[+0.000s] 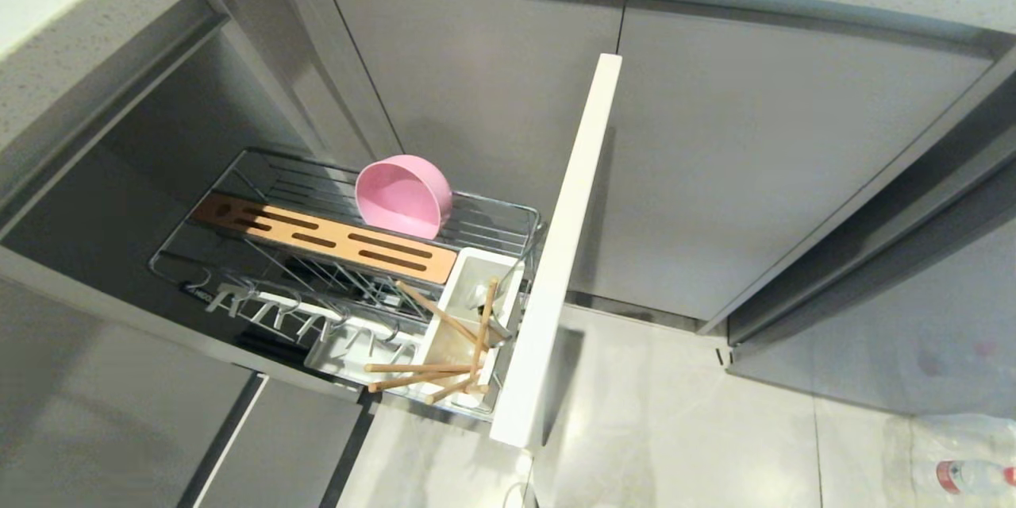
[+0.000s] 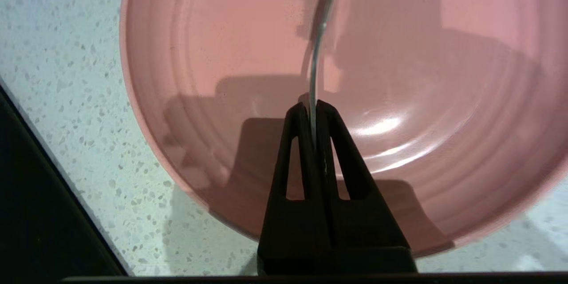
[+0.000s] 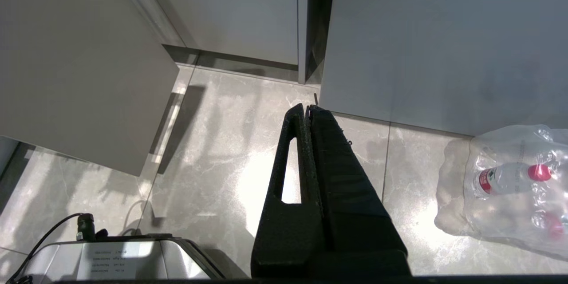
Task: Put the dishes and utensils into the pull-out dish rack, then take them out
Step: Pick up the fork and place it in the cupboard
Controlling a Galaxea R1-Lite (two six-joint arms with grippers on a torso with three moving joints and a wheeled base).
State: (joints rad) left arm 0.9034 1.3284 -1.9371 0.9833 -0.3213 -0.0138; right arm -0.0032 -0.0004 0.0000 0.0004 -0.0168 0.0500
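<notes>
Holding fork: left gripper (image 2: 314, 108) pinches the silver fork (image 2: 320, 35) by its handle, above the pink plate (image 2: 213, 97) on the speckled counter (image 2: 57, 75).
Rack: pull-out dish rack (image 1: 508, 216) holds the pink bowl (image 1: 403, 196); chopsticks (image 1: 444, 317) lie in its white caddy (image 1: 456, 298).
Right gripper (image 3: 308, 111): pressed together, over the floor.

Left end effector (image 2: 314, 106) sits low and centre in the left wrist view, its two black fingers (image 2: 297, 142) pinched together on the thin silver fork (image 2: 317, 53), which runs up toward the top of the frame. Right end effector (image 3: 307, 108) shows at lower centre of the right wrist view, fingers (image 3: 328, 151) pressed flat against each other, gripping nothing. Neither arm appears in the head view.
</notes>
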